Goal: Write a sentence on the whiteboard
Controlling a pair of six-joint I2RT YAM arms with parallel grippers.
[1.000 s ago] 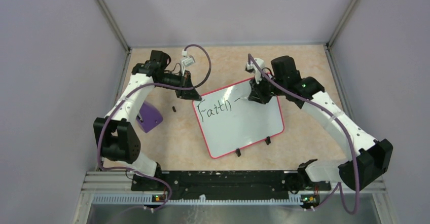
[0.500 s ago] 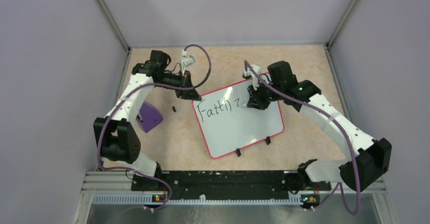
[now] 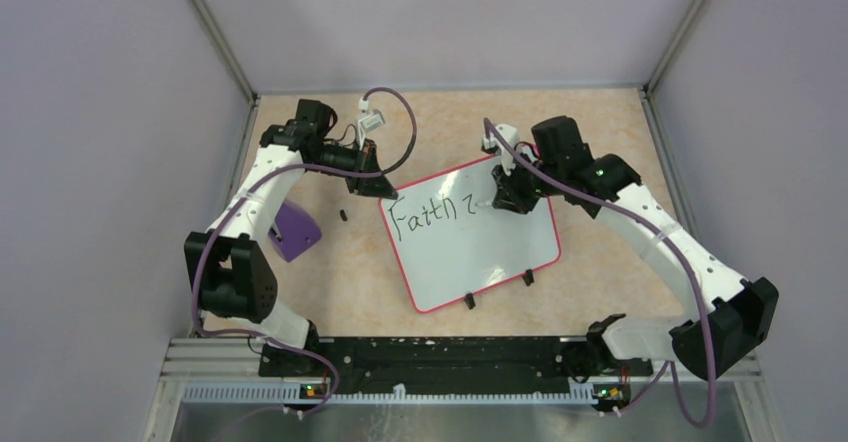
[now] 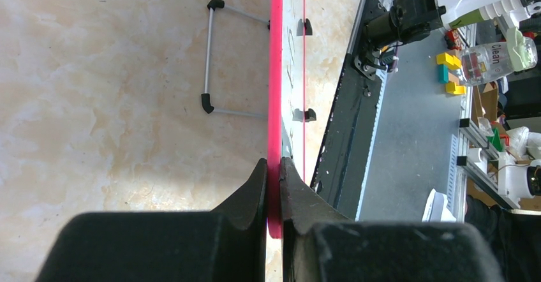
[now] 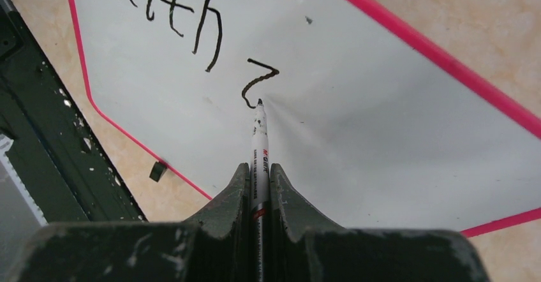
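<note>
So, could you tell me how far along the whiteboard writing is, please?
Done: the word "Faith" stands on the whiteboard. In hand: the right gripper is shut on a marker whose tip touches the board at a curved stroke beside that word, while the left gripper clamps the red rim. Left: the rest of the sentence; most of the board is blank.

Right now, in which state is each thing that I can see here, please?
whiteboard: tilted up, rim clamped at one corner.
sentence: unfinished, "Faith" and one further stroke.
marker: uncapped, tip touching the board at the end of that stroke.
left gripper: shut on the whiteboard rim.
right gripper: shut on the marker.
purple block: lying apart from the board, not held.
</note>
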